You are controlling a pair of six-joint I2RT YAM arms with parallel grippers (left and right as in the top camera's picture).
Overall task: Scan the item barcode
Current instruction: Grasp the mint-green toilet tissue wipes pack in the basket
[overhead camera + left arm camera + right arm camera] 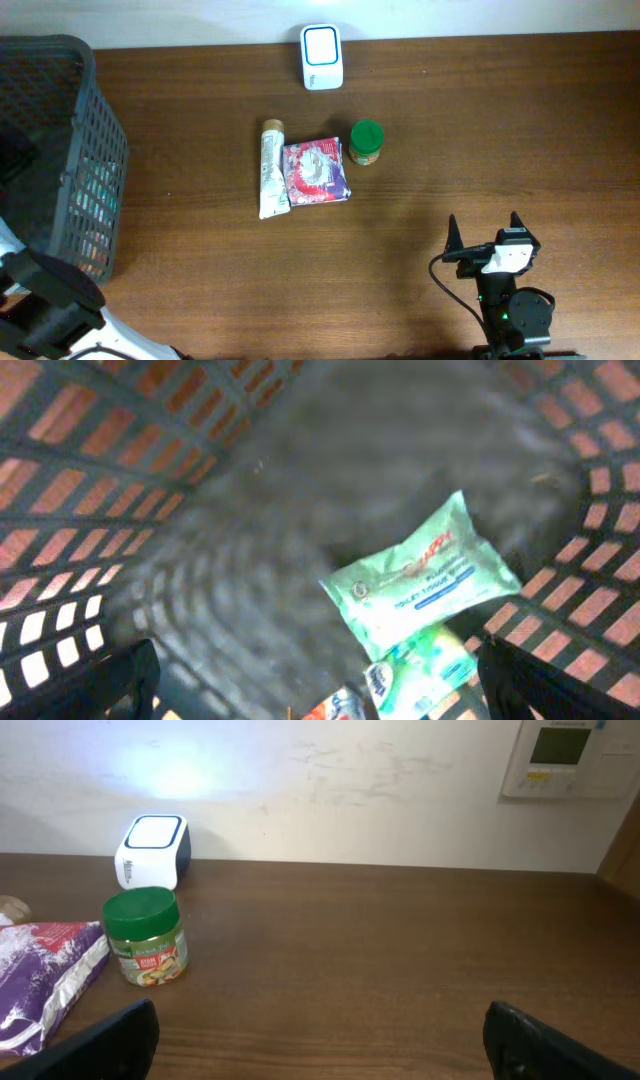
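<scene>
Both grippers are spread wide with nothing between the fingers. The right gripper (pixel 485 235) hovers high near the front edge of the brown wooden table (pixel 500 120). The left gripper (pixel 318 680) hangs inside the dark grey plastic mesh basket (pixel 95 150), above a pale green wipes packet (pixel 420 575).

At mid-table a cream tube with a tan cap (pixel 272 170) and a red and purple foil packet (pixel 316 171) lie touching, side by side. A small green-lidded jar (pixel 366 142) stands upright just beside the packet's far right corner. The white box-shaped scanner (pixel 322 56) sits at the far edge by the wall, apart from all three.

Bare wood runs from the right gripper to the items, and the table's right half lies open. The basket takes up the left edge.
</scene>
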